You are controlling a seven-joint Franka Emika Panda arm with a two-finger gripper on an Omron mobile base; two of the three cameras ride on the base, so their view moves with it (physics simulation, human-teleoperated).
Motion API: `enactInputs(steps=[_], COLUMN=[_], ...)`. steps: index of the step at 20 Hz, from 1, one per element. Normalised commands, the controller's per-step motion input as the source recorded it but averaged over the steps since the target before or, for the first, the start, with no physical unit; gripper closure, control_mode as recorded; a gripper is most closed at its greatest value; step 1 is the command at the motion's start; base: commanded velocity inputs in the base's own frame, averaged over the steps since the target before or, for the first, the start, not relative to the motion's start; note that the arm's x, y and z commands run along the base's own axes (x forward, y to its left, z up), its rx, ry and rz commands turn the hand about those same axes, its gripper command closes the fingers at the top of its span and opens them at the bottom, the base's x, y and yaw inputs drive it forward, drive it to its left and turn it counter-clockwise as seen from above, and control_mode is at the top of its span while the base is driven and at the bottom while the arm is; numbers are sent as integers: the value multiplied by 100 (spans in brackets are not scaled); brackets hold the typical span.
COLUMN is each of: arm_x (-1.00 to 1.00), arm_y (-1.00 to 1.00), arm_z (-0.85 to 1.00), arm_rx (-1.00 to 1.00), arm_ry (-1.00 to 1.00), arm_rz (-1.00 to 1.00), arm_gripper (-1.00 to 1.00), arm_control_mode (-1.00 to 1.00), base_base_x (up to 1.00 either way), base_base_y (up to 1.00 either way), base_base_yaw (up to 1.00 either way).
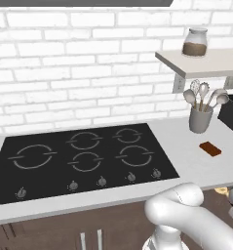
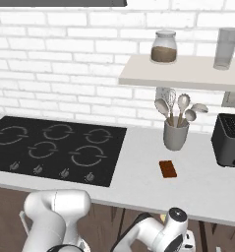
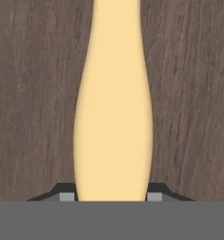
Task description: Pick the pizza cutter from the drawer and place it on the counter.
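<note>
Cutter [image 3: 113,117] handle: light, stiff, smooth, likely slippery. Jaws flank widest part, touching; good hold there.

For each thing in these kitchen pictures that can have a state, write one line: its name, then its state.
pizza cutter: handle between the gripper fingertips, over dark wood.
jar: upright on the shelf, lidded, part full of brown.
utensil holder: upright, holding spoons and a whisk.
brown block: flat on the counter.
</note>
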Motion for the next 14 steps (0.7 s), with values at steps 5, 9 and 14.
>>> enactInputs(steps=[5, 9, 14], arm_x=[-2, -26, -55], arm_y=[0, -15, -40], arm_z=[0, 7, 39], arm_rx=[0, 0, 0], arm_ry=[0, 0, 1], arm_rz=[0, 0, -1], arm_gripper=[100, 100, 100], arm_control_mode=[-100, -100, -100], base_base_x=[0, 0, 0], base_base_y=[0, 0, 0], base_base_yaw=[0, 0, 0])
